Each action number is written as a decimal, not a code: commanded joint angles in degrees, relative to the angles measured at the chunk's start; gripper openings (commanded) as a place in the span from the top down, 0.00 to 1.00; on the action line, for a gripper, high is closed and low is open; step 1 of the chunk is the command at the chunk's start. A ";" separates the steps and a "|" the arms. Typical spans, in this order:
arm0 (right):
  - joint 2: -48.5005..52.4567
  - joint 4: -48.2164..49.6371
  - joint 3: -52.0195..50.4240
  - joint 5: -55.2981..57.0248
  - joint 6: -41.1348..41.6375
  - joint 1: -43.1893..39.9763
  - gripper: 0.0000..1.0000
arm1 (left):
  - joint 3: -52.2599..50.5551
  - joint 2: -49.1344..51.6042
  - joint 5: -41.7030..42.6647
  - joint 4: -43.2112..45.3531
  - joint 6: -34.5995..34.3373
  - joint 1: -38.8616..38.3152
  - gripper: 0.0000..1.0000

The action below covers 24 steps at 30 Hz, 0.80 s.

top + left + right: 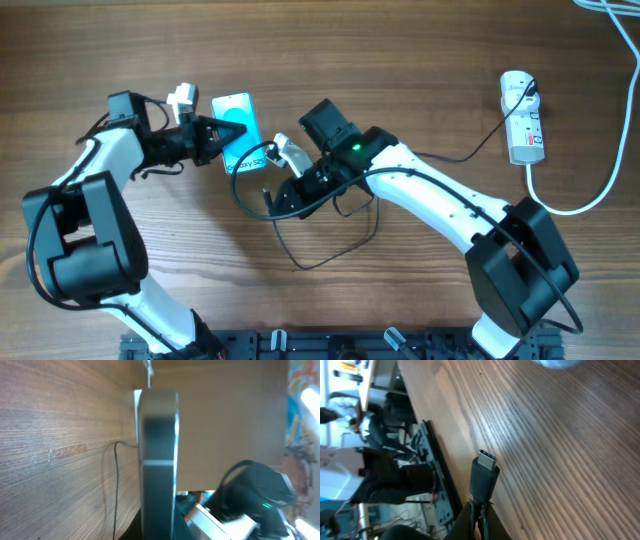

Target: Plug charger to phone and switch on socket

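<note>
The right wrist and overhead views are showing the charger [484, 476] tip, pinched in the right gripper [479, 510]. The left gripper [225, 134], reaching sideways, is clamping the phone [236, 110].

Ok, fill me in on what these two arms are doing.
The left gripper is clamped on the small smartphone with the turquoise screen. The right gripper pinches the thin black charger cable just behind its metal-tipped plug, which is not yet in the phone. The white power strip lies untouched at the far right.
</note>
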 commanded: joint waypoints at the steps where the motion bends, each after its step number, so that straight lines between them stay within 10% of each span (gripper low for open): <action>1: -0.28 1.33 0.02 3.39 1.40 0.55 0.96 | 0.17 0.20 -1.73 1.05 -0.31 -2.82 0.96; 24: -0.28 4.13 0.02 6.60 3.13 0.55 0.96 | 0.17 0.20 -2.78 2.12 -3.08 -5.99 0.96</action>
